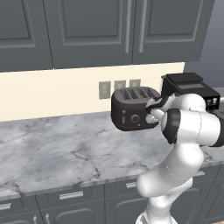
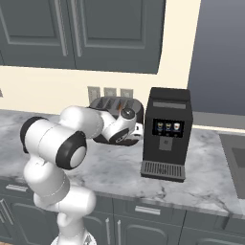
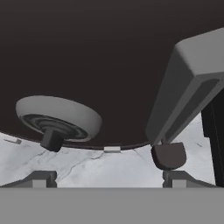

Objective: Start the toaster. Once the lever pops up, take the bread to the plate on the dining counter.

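The squat black toaster stands on the marble worktop against the wall, with slots on top. A small pale lever and a round knob show on its front face. My gripper is pressed close to the right part of that face. In the hand view the dark toaster face looms near, with a round knob at left and a grey lever tab at right. My gripper is open, nothing between its fingers, and one fingertip sits just under the tab. The bread is mostly hidden; the plate and dining counter are out of view.
A taller boxy black appliance with small lit buttons stands right of the toaster, close to my hand. Grey wall cabinets hang overhead. Wall outlets sit behind the toaster. The marble worktop stretches to the left, above grey drawer fronts.
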{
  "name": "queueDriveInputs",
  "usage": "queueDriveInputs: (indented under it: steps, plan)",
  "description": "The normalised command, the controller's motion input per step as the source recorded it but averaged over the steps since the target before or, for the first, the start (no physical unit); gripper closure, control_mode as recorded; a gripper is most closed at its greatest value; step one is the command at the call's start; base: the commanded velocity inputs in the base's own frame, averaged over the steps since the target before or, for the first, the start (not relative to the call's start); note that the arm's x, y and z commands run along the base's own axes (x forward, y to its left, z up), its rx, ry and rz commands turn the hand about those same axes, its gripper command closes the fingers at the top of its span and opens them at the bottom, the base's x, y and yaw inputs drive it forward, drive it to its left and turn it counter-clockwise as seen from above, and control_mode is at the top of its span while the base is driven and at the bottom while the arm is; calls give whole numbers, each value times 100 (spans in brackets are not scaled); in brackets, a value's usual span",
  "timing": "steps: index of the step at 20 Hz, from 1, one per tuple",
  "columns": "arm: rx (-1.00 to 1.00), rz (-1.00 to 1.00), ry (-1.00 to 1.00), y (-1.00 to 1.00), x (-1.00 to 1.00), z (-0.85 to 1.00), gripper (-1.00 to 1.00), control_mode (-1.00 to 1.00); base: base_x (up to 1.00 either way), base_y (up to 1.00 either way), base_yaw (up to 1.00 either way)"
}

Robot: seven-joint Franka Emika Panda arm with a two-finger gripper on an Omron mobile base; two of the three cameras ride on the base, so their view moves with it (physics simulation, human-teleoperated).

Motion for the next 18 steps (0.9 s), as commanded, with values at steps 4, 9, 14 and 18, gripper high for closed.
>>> queueDriveInputs:
  steps: [4, 9, 14, 18]
  plan:
    - [0, 0, 0, 0, -1, -2, -100, -100, 0, 0, 0]
    - [0, 0, -2, 9, -29, 0, -100, -100, 0, 0, 0]
    - [0, -1, -5, 16, -21, 4, -100, -100, 0, 0, 0]
    - [0, -3, -2, 12, -1, 20, -100, -100, 0, 0, 0]
